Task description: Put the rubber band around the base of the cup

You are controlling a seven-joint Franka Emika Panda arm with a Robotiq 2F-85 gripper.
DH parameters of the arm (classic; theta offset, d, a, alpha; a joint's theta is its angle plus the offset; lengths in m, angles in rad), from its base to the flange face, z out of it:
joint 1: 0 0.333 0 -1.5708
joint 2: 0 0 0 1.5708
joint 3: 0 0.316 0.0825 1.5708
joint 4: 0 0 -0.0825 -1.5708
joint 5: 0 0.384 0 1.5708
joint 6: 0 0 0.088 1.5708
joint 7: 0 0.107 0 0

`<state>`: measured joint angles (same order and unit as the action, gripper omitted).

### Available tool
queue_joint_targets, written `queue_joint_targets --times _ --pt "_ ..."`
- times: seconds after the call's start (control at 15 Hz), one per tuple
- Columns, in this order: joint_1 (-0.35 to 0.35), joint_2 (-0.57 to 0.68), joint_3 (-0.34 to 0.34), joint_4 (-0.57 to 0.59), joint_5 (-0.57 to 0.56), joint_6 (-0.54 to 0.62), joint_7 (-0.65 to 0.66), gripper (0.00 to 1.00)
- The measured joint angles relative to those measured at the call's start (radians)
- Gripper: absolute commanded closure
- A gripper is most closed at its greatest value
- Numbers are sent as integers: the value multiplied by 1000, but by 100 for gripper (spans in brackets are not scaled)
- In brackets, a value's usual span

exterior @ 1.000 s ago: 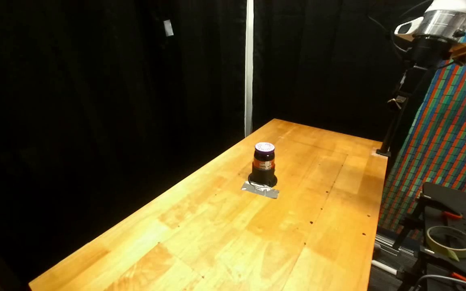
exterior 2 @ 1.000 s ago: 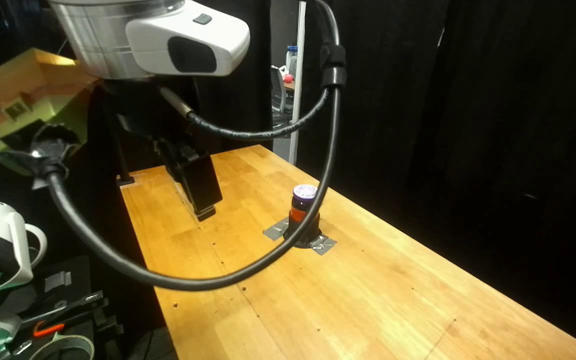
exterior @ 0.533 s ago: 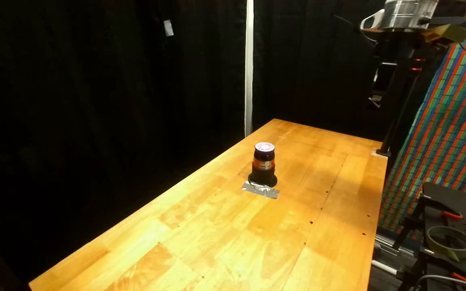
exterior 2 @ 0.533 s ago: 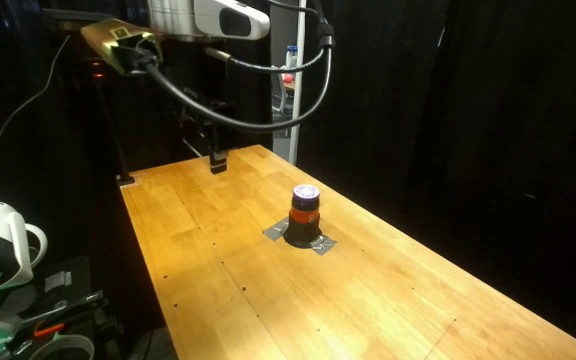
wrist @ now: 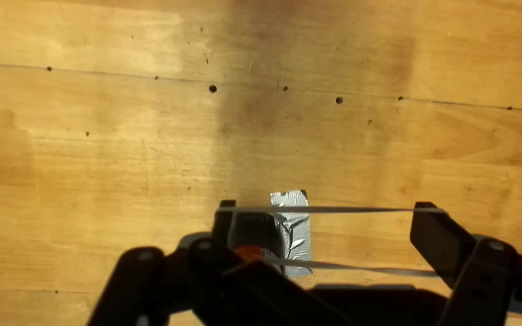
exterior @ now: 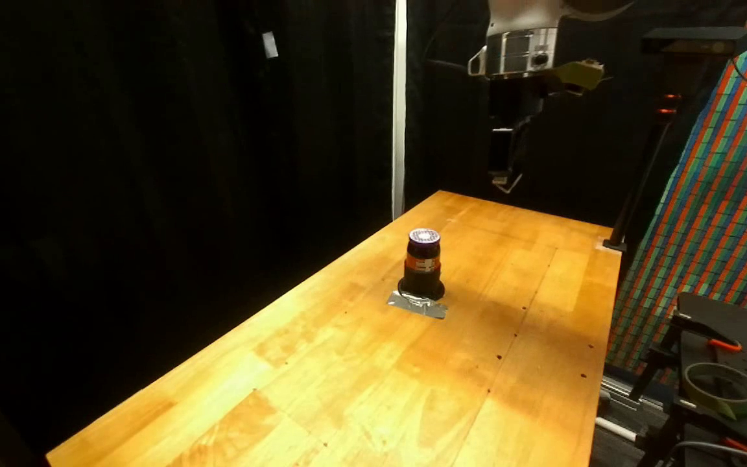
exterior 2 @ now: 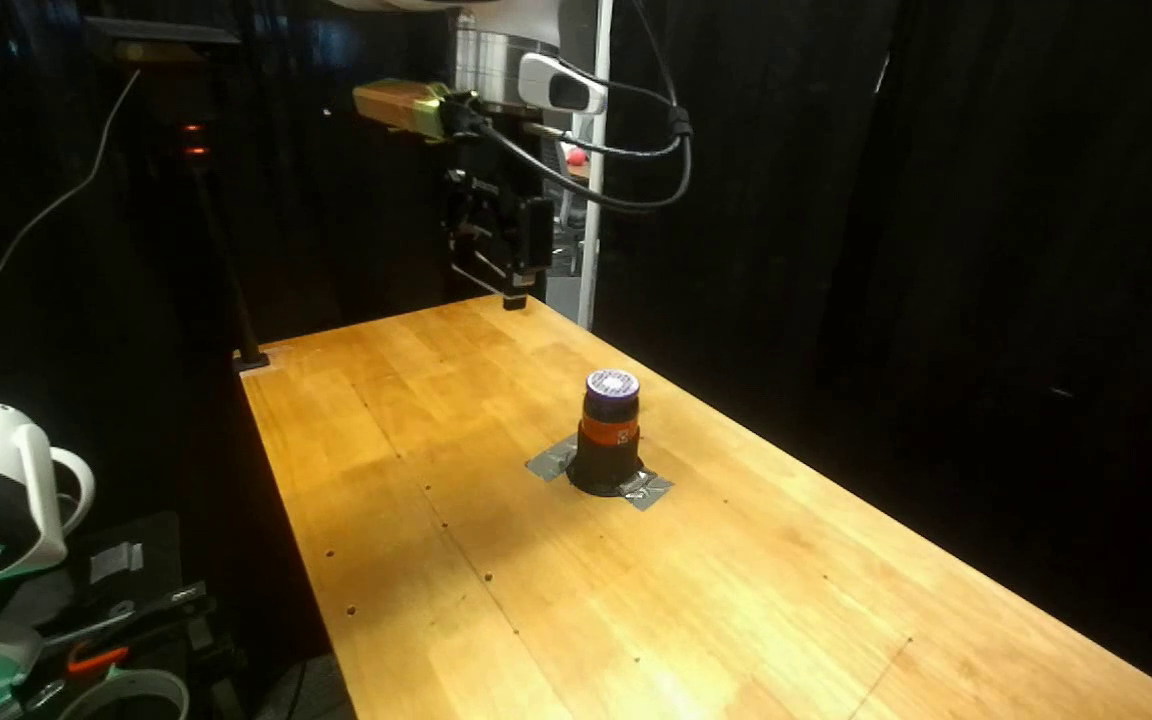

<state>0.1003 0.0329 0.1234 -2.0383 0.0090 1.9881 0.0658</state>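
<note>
Now that the gripper [wrist: 326, 209], spread wide inside the stretched grey rubber band [wrist: 356, 209], has swung from upper right towards upper centre in an exterior view, lowering the band seems nearer; the purple-lidded cup [exterior: 423, 263] stands unmoved, just right of centre.

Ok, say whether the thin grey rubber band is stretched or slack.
Stretched: in the wrist view, the thin grey rubber band runs in two nearly straight strands between the spread black fingers.
</note>
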Motion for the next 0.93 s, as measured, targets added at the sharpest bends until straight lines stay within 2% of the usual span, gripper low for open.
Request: queue_joint_targets --times 0.6,0.93 --pt "23 484 -15 470 -51 -9 8 0" --pt "27 669 -48 709 -59 -143 1 0"
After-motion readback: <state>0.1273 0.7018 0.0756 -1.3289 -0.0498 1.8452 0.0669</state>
